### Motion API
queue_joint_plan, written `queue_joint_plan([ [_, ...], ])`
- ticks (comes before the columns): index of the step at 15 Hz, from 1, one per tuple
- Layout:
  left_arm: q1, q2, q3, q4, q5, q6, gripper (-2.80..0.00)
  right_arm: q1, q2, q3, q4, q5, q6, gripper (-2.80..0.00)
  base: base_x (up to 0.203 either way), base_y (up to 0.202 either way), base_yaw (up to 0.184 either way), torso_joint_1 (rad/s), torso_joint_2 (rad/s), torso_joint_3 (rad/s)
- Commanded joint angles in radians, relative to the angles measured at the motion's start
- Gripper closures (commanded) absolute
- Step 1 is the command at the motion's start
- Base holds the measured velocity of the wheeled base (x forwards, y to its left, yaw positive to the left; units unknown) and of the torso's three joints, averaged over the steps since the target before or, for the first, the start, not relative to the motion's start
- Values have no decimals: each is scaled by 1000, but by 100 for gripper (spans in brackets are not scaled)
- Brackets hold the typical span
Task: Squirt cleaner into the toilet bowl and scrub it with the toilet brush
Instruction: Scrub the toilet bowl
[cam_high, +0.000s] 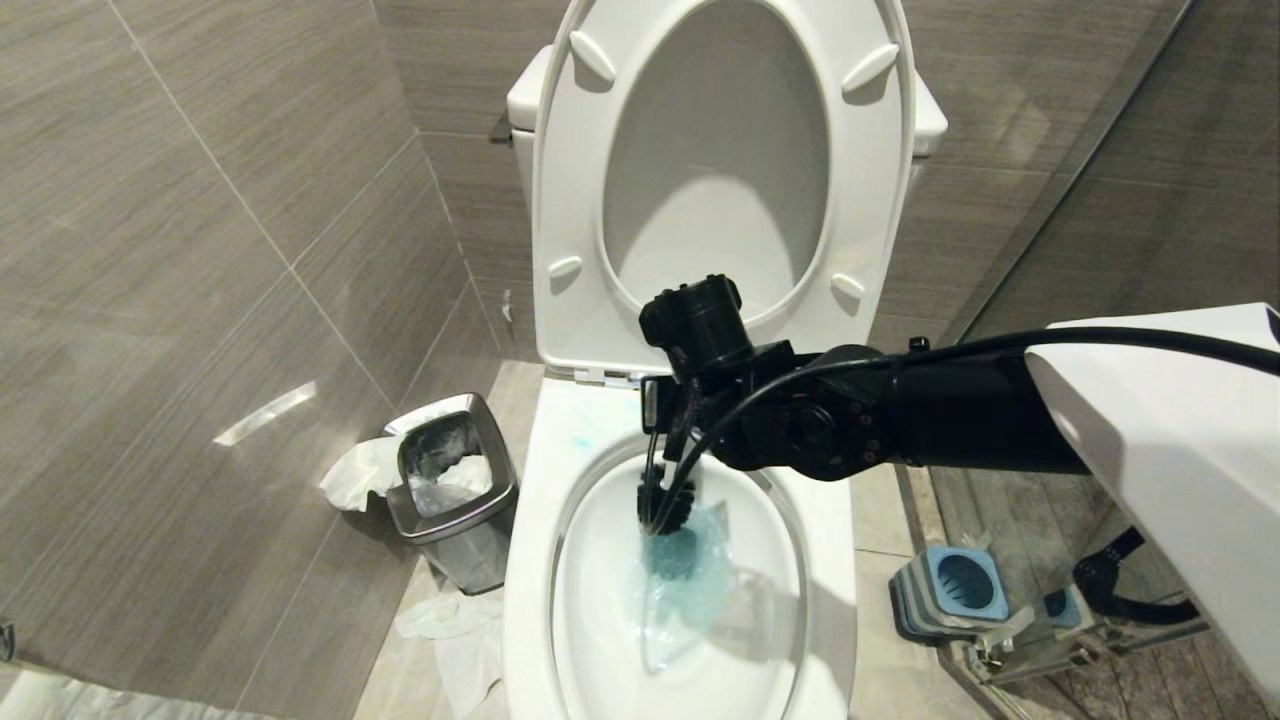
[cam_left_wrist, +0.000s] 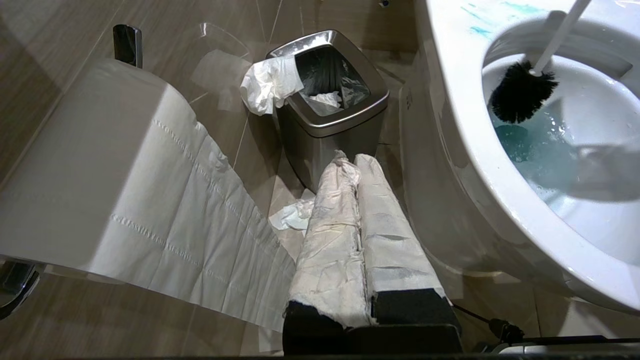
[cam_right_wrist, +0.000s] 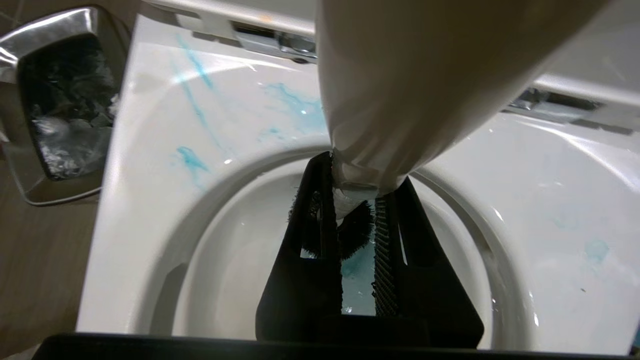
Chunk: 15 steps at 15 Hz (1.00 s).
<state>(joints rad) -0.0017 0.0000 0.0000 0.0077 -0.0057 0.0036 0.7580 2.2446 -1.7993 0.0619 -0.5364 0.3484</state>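
At nine o'clock of the toilet bowl (cam_high: 540, 560), beside the steel bin (cam_high: 455, 480), the left gripper (cam_left_wrist: 357, 165) hangs parked with its paper-wrapped fingers pressed together, holding nothing. Over the bowl's twelve o'clock rim, the right gripper (cam_right_wrist: 357, 235) points down with its fingers clamped on the toilet brush (cam_left_wrist: 522, 92), whose black bristle head sits just above the waterline against the rear wall. The cleaner (cam_high: 690, 570) tints the water teal, and smears streak the rim (cam_right_wrist: 195, 117) at eleven o'clock. To scrub well, I judge the head should dip into the tinted water, then sweep round the wall under the rim with steady pressure, keeping the handle clear of the porcelain edge. At three o'clock on the floor stands the blue holder (cam_high: 950, 590).
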Motion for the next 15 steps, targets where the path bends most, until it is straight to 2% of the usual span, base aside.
queue_joint_plan([
  [1,0,2,3,0,0,-1,0,41,30,-40,4,-1,-7,0,0,0,0,0,0,0],
  [5,0,2,2,0,0,-1,0,153,-28,34,10,-1,-1,0,0,0,0,0,0,0],
  [7,0,2,3,0,0,-1,0,194,-90,136,9,-2,15,0,0,0,0,0,0,0],
  [10,0,2,3,0,0,0,0,246,-244,380,2,-8,64,0,0,0,0,0,0,0],
  [13,0,2,3,0,0,0,0,262,-416,594,-1,-11,107,0,0,0,0,0,0,0],
  [15,0,2,3,0,0,-1,0,222,-506,675,-2,-14,114,0,0,0,0,0,0,0],
])
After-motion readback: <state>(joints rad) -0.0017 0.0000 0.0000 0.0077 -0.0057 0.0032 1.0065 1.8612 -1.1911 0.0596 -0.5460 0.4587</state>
